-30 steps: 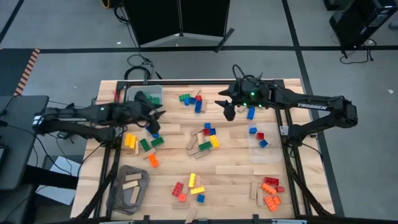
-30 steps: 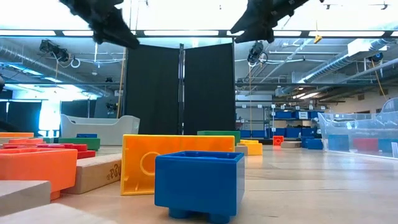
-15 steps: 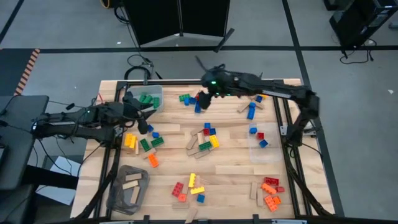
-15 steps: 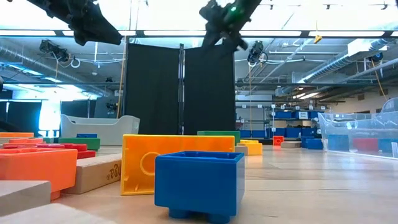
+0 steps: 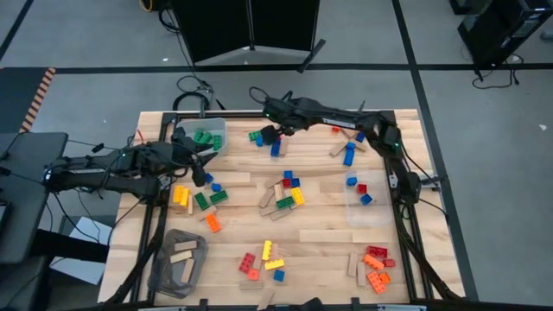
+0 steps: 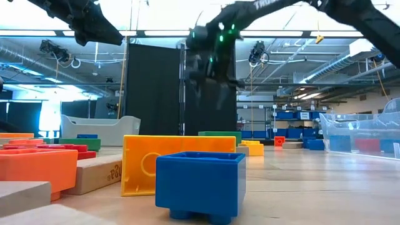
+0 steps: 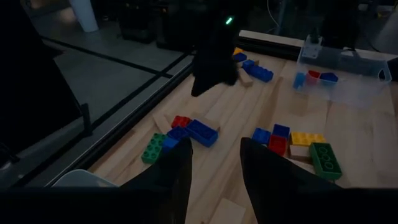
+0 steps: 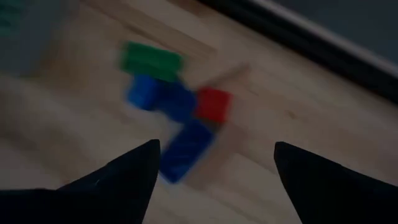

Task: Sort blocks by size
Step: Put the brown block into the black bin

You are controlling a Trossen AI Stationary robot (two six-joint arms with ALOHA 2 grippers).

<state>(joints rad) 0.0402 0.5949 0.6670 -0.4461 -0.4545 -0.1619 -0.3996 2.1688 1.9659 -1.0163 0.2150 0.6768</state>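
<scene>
Blocks (image 5: 285,194) of many colours scattered all over the desk (image 5: 328,238), most not yet sorted. Right gripper (image 5: 276,131) moved a short way across the desk in the last second, away from the blue pieces at the far edge and over to a small bunch right below it: green block (image 8: 152,61), red block (image 8: 212,104), long blue block (image 8: 186,149), all touching or just beside each other. Fingers spread wide now, wider than a moment ago, with nothing between them. Looks ready to drop down and pick one, most likely the long blue block, nearest to the gap between the fingers. Left gripper (image 7: 214,144) waiting over the desk, fingers only a little apart, nothing held. Clear bin (image 5: 216,130) just beside it, with green pieces (image 5: 203,136) already inside. Hardly moved in the last half second. Meaning for the job: a new pick about to begin, lots of sorting still to do. Care needed with three blocks packed so close: easy to bump the red block while closing on the blue.
</scene>
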